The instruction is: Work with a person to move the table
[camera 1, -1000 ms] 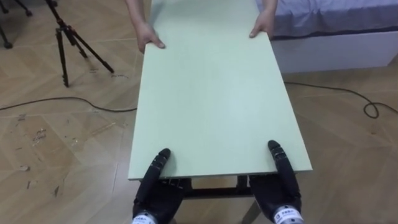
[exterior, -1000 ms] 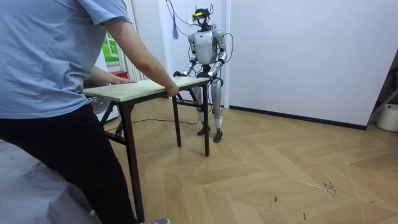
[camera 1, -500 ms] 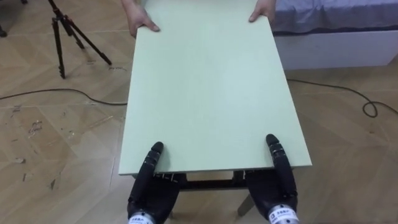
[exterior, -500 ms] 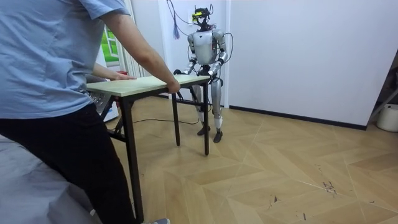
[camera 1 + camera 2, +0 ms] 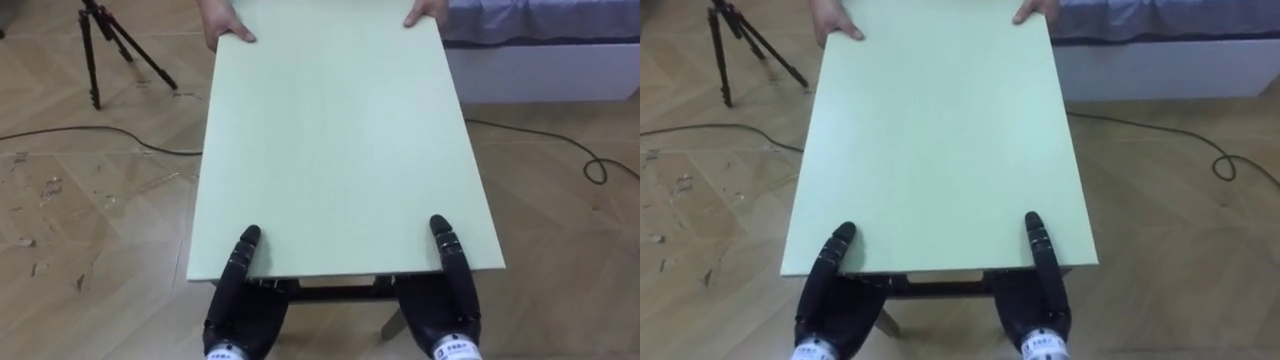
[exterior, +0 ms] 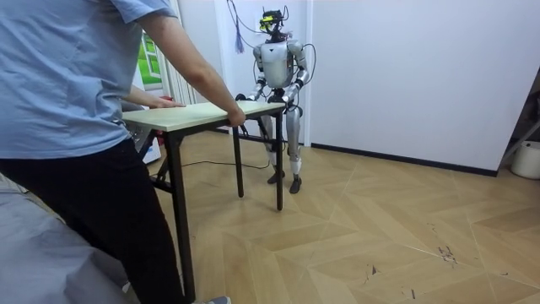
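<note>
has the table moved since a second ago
Yes, slightly: in the room view the end of the table held by the person has shifted toward the robot.

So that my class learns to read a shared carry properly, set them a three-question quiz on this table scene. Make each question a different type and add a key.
1. True or false: the person holds the table at the end farthest from the robot.
2. In the eye views, what stands on the floor to the left of the table? A: tripod; B: ladder; C: broom.
3. Fill in: the robot's left hand and right hand are at the table's ____ end.
Key: 1 true; 2 A; 3 near.
</note>
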`<state>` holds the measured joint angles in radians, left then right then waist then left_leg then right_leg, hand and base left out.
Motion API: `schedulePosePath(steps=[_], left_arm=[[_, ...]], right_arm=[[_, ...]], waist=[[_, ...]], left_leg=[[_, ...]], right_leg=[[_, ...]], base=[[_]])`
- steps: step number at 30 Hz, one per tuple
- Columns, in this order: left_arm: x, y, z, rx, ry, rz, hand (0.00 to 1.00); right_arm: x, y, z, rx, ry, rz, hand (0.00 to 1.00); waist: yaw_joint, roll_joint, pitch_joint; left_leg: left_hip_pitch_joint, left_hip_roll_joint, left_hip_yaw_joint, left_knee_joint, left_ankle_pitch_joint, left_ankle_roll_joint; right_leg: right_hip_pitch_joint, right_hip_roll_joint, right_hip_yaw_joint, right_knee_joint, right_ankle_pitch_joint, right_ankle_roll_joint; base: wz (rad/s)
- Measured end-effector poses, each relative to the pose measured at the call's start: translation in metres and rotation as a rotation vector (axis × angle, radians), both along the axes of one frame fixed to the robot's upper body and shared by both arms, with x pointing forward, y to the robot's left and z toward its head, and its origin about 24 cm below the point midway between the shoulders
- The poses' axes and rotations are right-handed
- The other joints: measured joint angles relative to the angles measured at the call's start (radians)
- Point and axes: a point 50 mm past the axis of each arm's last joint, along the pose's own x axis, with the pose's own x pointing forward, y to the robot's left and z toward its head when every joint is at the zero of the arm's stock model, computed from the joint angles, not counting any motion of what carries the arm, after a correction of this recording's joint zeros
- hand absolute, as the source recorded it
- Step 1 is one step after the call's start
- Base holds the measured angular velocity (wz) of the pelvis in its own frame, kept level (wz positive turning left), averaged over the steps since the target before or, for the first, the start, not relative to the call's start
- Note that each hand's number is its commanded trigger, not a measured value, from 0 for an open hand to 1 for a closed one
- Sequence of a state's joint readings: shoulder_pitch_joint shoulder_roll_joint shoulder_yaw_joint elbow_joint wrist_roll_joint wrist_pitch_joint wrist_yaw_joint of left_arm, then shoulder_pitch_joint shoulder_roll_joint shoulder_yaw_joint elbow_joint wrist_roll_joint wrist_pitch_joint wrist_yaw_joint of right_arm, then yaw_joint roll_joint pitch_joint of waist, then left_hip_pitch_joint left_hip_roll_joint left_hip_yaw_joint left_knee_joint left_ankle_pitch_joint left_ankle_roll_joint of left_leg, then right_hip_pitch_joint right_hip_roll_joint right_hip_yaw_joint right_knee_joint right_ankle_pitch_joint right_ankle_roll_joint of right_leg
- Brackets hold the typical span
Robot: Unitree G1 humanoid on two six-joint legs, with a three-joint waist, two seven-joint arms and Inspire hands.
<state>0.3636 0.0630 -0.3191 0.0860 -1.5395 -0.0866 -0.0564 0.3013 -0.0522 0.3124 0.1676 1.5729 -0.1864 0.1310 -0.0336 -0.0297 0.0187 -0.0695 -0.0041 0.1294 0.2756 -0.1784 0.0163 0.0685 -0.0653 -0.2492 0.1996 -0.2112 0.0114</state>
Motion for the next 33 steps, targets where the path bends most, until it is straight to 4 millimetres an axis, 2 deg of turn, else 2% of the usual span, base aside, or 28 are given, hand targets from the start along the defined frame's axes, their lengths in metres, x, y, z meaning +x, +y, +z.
schedulePosePath(steps=[1, 2, 3, 4, 5, 6, 7, 8, 9, 10, 11, 12, 13, 14, 15, 17, 18, 19, 21, 22, 25, 27, 28, 29, 30, 31, 32, 33], left_arm=[[0.000, -0.001, 0.000, -0.001, 0.000, 0.001, 1.00], [-0.001, -0.002, 0.000, -0.002, 0.001, 0.000, 1.00], [-0.002, -0.002, 0.000, 0.004, -0.006, 0.001, 1.00], [-0.002, 0.000, 0.000, 0.006, -0.015, 0.012, 1.00], [-0.002, 0.002, 0.000, 0.007, -0.022, 0.022, 1.00], [-0.003, -0.001, -0.001, -0.001, -0.015, 0.009, 1.00], [-0.005, -0.002, -0.002, -0.005, -0.009, 0.007, 1.00], [-0.008, -0.003, -0.004, -0.009, 0.003, 0.015, 1.00], [-0.011, -0.002, -0.005, -0.012, 0.012, 0.019, 1.00], [-0.011, -0.002, -0.005, -0.012, 0.014, 0.021, 1.00], [-0.011, -0.002, -0.005, -0.017, 0.013, 0.024, 1.00], [-0.010, -0.002, -0.005, -0.020, 0.009, 0.023, 1.00], [-0.009, -0.002, -0.004, -0.020, 0.006, 0.019, 1.00], [-0.007, -0.002, -0.003, -0.020, -0.002, 0.017, 1.00], [-0.002, -0.005, 0.000, -0.021, -0.020, 0.004, 1.00], [0.003, -0.007, 0.002, -0.019, -0.036, -0.010, 1.00], [0.004, -0.007, 0.003, -0.017, -0.035, -0.012, 1.00], [0.004, -0.007, 0.003, -0.016, -0.034, -0.013, 1.00], [0.003, -0.008, 0.002, -0.020, -0.027, -0.012, 1.00], [0.002, -0.008, 0.002, -0.019, -0.025, -0.013, 1.00], [0.000, -0.005, 0.000, -0.004, -0.020, -0.020, 1.00], [-0.001, -0.004, 0.000, -0.009, -0.017, -0.018, 1.00], [-0.001, -0.003, 0.000, -0.010, -0.016, -0.017, 1.00], [-0.001, -0.002, -0.001, -0.012, -0.014, -0.012, 1.00], [-0.001, 0.000, 0.000, -0.007, -0.015, -0.016, 1.00], [-0.001, 0.000, -0.001, -0.005, -0.013, -0.022, 1.00], [-0.003, -0.002, -0.002, -0.002, -0.001, -0.035, 1.00], [-0.005, -0.003, -0.003, -0.003, 0.007, -0.039, 1.00]], right_arm=[[0.000, -0.001, 0.000, 0.001, 0.002, -0.001, 1.00], [-0.002, -0.001, -0.001, 0.002, 0.008, -0.002, 1.00], [-0.003, 0.002, -0.001, 0.008, 0.009, 0.004, 1.00], [-0.001, 0.004, 0.000, 0.009, 0.002, 0.014, 1.00], [0.000, 0.004, 0.002, -0.001, -0.009, 0.015, 1.00], [-0.002, 0.001, 0.001, -0.014, -0.008, 0.005, 1.00], [-0.003, -0.001, 0.000, -0.018, -0.004, 0.000, 1.00], [-0.005, -0.002, -0.001, -0.016, 0.008, 0.008, 1.00], [-0.006, -0.002, -0.001, -0.022, 0.010, 0.019, 1.00], [-0.006, -0.002, -0.001, -0.027, 0.010, 0.024, 1.00], [-0.005, -0.002, -0.001, -0.028, 0.006, 0.026, 1.00], [-0.005, -0.002, 0.000, -0.027, 0.002, 0.027, 1.00], [-0.005, -0.002, 0.000, -0.026, 0.001, 0.025, 1.00], [-0.003, -0.002, 0.002, -0.026, -0.008, 0.024, 1.00], [-0.002, -0.004, 0.005, -0.028, -0.022, 0.014, 1.00], [0.000, -0.007, 0.007, -0.027, -0.034, -0.002, 1.00], [0.000, -0.007, 0.006, -0.023, -0.032, -0.004, 1.00], [-0.001, -0.007, 0.006, -0.022, -0.031, -0.004, 1.00], [-0.003, -0.007, 0.005, -0.022, -0.029, -0.003, 1.00], [-0.004, -0.006, 0.004, -0.021, -0.027, -0.003, 1.00], [-0.008, -0.007, 0.002, -0.016, -0.023, -0.006, 1.00], [-0.008, -0.005, 0.002, -0.012, -0.023, 0.015, 1.00], [-0.008, -0.005, 0.002, -0.012, -0.023, 0.021, 1.00], [-0.007, -0.005, 0.003, -0.007, -0.023, 0.028, 1.00], [-0.008, -0.005, 0.002, -0.004, -0.021, 0.028, 1.00], [-0.009, -0.006, 0.001, -0.002, -0.012, 0.023, 1.00], [-0.016, -0.007, -0.002, 0.004, 0.008, 0.009, 1.00], [-0.020, -0.006, -0.003, 0.010, 0.022, 0.001, 1.00]], waist=[[0.002, 0.002, 0.0006], [0.007, 0.016, 0.0076], [0.015, 0.020, 0.0086], [0.016, 0.011, 0.0028], [0.002, 0.029, 0.0018], [-0.001, 0.042, 0.0017], [-0.003, 0.044, 0.0029], [0.006, 0.043, 0.0027], [0.011, 0.046, 0.0033], [0.011, 0.049, 0.0036], [-0.001, 0.055, 0.0037], [-0.020, 0.061, 0.0060], [-0.030, 0.063, 0.0076], [-0.048, 0.070, 0.0088], [-0.055, 0.078, 0.0123], [-0.060, 0.081, 0.0123], [-0.067, 0.081, 0.0126], [-0.070, 0.081, 0.0126], [-0.065, 0.085, 0.0118], [-0.062, 0.085, 0.0118], [-0.055, 0.081, 0.0097], [-0.039, 0.075, 0.0076], [-0.041, 0.074, 0.0070], [-0.044, 0.071, 0.0054], [-0.042, 0.064, 0.0040], [-0.045, 0.059, 0.0038], [-0.050, 0.040, -0.0011], [-0.053, 0.019, -0.0066]], left_leg=[[-0.006, 0.012, -0.008, 0.016, 0.000, 0.000], [-0.017, 0.034, -0.069, 0.054, 0.000, 0.000], [-0.051, 0.045, -0.139, 0.104, -0.001, -0.002], [-0.082, 0.046, -0.154, 0.136, -0.005, -0.009], [-0.131, 0.058, -0.153, 0.210, -0.032, -0.048], [-0.150, 0.085, -0.108, 0.264, -0.049, -0.069], [-0.151, 0.100, -0.086, 0.287, -0.055, -0.074], [-0.147, 0.123, -0.052, 0.337, -0.066, -0.082], [-0.143, 0.136, -0.050, 0.402, -0.086, -0.099], [-0.138, 0.141, -0.052, 0.428, -0.095, -0.108], [-0.120, 0.154, -0.054, 0.458, -0.110, -0.113], [-0.084, 0.170, -0.053, 0.440, -0.130, -0.112], [-0.059, 0.179, -0.050, 0.417, -0.144, -0.111], [-0.017, 0.189, -0.047, 0.345, -0.177, -0.114], [0.004, 0.188, -0.041, 0.262, -0.205, -0.113], [0.011, 0.172, -0.018, 0.166, -0.212, -0.104], [0.010, 0.150, -0.017, 0.130, -0.202, -0.078], [0.008, 0.141, -0.015, 0.119, -0.194, -0.064], [0.012, 0.101, 0.006, 0.085, -0.168, -0.028], [0.012, 0.092, 0.007, 0.080, -0.162, -0.023], [0.012, 0.042, 0.026, 0.059, -0.127, 0.007], [-0.004, 0.017, 0.060, 0.050, -0.102, 0.036], [-0.013, 0.009, 0.061, 0.047, -0.097, 0.043], [-0.031, -0.001, 0.073, 0.047, -0.081, 0.060], [-0.051, -0.003, 0.091, 0.052, -0.070, 0.077], [-0.054, -0.003, 0.105, 0.055, -0.066, 0.083], [-0.047, -0.005, 0.142, 0.053, -0.058, 0.091], [-0.047, -0.015, 0.155, 0.057, -0.052, 0.099]], right_leg=[[-0.013, 0.002, 0.000, 0.030, 0.000, 0.000], [-0.070, 0.020, 0.018, 0.113, -0.021, -0.007], [-0.118, 0.072, 0.102, 0.050, -0.015, -0.042], [-0.137, 0.081, 0.126, 0.004, 0.020, -0.061], [-0.170, 0.087, 0.099, 0.018, 0.090, -0.089], [-0.174, 0.096, 0.073, 0.042, 0.077, -0.103], [-0.174, 0.100, 0.063, 0.053, 0.074, -0.107], [-0.169, 0.104, 0.025, 0.061, 0.065, -0.121], [-0.165, 0.108, -0.004, 0.060, 0.059, -0.132], [-0.164, 0.112, -0.009, 0.058, 0.058, -0.133], [-0.167, 0.116, -0.033, 0.060, 0.060, -0.136], [-0.177, 0.118, -0.062, 0.071, 0.060, -0.136], [-0.187, 0.118, -0.073, 0.079, 0.060, -0.136], [-0.213, 0.117, -0.089, 0.095, 0.061, -0.135], [-0.245, 0.113, -0.101, 0.105, 0.069, -0.129], [-0.281, 0.097, -0.106, 0.112, 0.092, -0.118], [-0.292, 0.081, -0.105, 0.109, 0.107, -0.109], [-0.298, 0.072, -0.101, 0.109, 0.114, -0.104], [-0.317, 0.042, -0.074, 0.107, 0.141, -0.088], [-0.319, 0.035, -0.070, 0.105, 0.149, -0.085], [-0.337, -0.001, -0.048, 0.102, 0.193, -0.071], [-0.377, -0.024, -0.012, 0.107, 0.249, -0.058], [-0.387, -0.031, -0.002, 0.109, 0.264, -0.048], [-0.405, -0.041, 0.019, 0.106, 0.299, -0.016], [-0.428, -0.057, 0.052, 0.154, 0.300, 0.021], [-0.443, -0.077, 0.053, 0.240, 0.254, 0.036], [-0.454, -0.127, 0.052, 0.445, 0.161, 0.036], [-0.438, -0.172, 0.059, 0.622, 0.100, 0.052]], base=[[0.00], [-0.20], [-0.23], [0.05], [0.34], [0.35], [0.00], [-0.27], [-0.27], [-0.06], [0.32], [0.47], [0.51], [0.37], [0.25], [0.14], [0.10], [0.00], [-0.16], [-0.14], [-0.13], [-0.36], [-0.15], [0.03], [0.17], [0.41], [0.56], [0.47]])
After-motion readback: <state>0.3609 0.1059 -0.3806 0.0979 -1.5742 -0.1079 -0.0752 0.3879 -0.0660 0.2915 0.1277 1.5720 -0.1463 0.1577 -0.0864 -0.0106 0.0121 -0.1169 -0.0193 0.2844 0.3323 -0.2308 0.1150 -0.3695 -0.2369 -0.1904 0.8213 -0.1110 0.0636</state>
